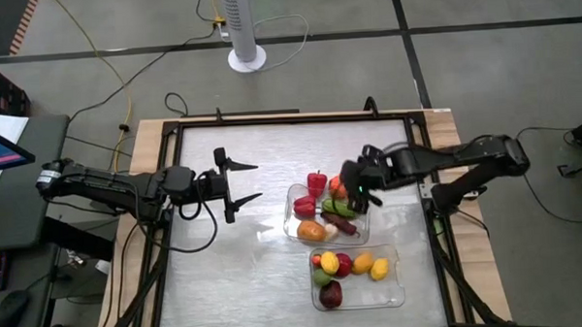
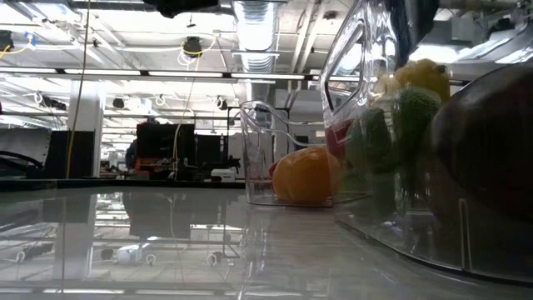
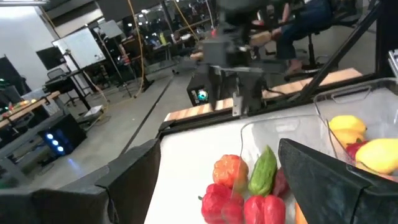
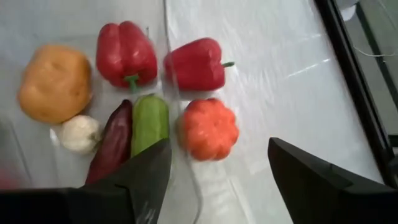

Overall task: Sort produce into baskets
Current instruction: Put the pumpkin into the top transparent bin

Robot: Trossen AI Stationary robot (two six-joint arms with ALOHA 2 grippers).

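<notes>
Two clear trays stand right of centre, the far tray [image 1: 295, 226] and the near tray [image 1: 393, 294]. The far tray holds a red pepper [image 4: 124, 53], an orange fruit [image 4: 55, 82], a white garlic [image 4: 78, 133], a maroon eggplant [image 4: 112, 144] and a green cucumber [image 4: 149, 121]. A second red pepper [image 4: 196, 64] and a red-orange tomato [image 4: 208, 129] lie just past that tray's far wall. The near tray holds yellow, red, green and maroon pieces [image 1: 351, 265]. My right gripper [image 1: 355, 188] [image 4: 217, 158] is open above the tomato and touches nothing. My left gripper [image 1: 245, 182] is open and empty over bare table, left of the trays.
A black frame [image 1: 180, 187] edges the table on all sides. A white fan base [image 1: 247, 58] stands on the floor beyond the far edge. Bare tabletop [image 1: 227, 273] lies left of the trays and in front of my left gripper.
</notes>
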